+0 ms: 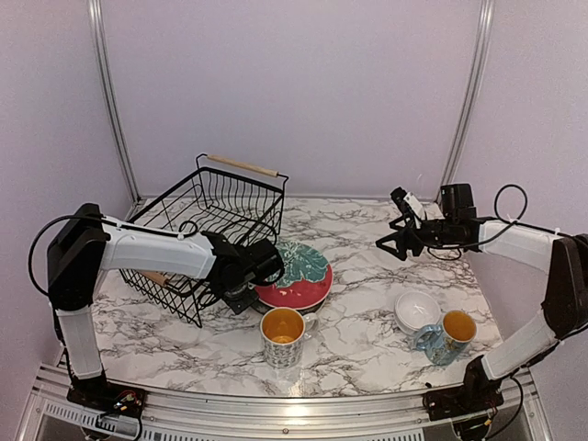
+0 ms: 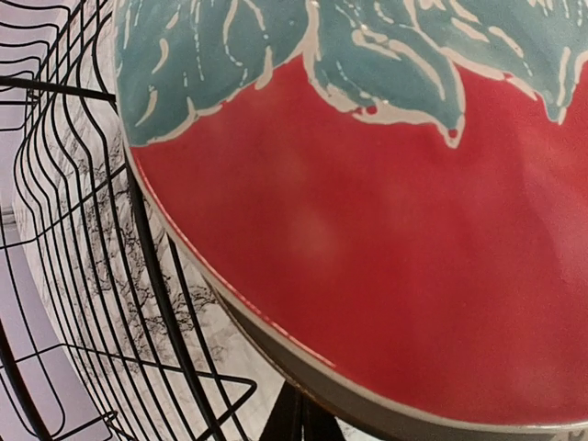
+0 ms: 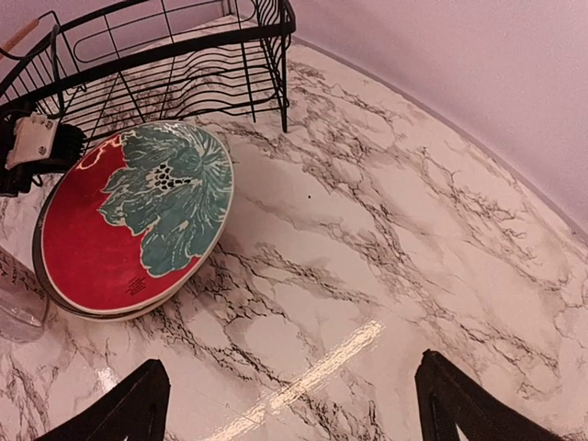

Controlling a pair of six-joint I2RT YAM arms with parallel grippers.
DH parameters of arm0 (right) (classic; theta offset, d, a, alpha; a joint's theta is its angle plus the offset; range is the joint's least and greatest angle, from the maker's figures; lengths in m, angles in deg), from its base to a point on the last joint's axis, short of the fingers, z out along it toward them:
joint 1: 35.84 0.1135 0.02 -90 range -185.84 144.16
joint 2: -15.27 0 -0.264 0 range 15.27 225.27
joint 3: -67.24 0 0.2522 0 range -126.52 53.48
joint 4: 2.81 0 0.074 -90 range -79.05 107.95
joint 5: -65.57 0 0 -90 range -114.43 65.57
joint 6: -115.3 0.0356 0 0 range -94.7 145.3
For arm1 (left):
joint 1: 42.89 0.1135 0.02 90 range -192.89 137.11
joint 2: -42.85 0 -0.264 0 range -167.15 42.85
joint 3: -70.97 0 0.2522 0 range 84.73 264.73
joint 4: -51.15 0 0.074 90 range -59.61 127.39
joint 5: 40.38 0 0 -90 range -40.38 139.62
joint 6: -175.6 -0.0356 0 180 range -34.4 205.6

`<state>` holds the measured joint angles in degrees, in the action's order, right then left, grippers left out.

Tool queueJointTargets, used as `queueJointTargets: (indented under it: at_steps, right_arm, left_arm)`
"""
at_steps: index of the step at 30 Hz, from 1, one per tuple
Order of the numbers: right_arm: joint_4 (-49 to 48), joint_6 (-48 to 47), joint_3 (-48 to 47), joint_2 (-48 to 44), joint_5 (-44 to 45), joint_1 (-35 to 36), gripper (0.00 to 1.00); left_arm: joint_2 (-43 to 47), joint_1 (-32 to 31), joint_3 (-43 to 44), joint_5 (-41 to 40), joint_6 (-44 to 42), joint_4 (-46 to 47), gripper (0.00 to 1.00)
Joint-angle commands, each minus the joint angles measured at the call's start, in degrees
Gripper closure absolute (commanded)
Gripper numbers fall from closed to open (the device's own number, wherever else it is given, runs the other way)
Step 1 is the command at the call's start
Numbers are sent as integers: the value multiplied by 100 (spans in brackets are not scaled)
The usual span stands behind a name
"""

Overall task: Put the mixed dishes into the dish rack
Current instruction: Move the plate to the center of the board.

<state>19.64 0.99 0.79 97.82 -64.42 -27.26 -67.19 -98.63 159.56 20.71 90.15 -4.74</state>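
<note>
Left end effector closed at red plate's edge beside dish rack; right end effector spread

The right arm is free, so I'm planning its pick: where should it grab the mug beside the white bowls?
Probably the mug by its right rim, from straight above: it stands upright, mouth open, while its handle and the white bowls crowd its left side.

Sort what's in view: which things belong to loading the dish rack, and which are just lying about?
Job:
dish rack
red leaf plate
grey plate under it
centre mug
right mug
white bowls

Not part of it:
marble table
cable on the right arm
</note>
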Motion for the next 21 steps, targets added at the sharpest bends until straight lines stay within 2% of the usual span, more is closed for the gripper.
queueJointTargets:
  at_steps: [1,6,21]
  right_arm:
    - [149,-99,-275,-109,-61,-58,9]
    - [159,-117,-277,-72,-53,-82,9]
    - [111,-73,-271,-42,102,-158,9]
  left_arm:
    - [-211,180,-55,-43,-70,590,97]
    - [-200,270,-216,-61,-289,1181,99]
    - [-517,288,3,1502,-835,1727,100]
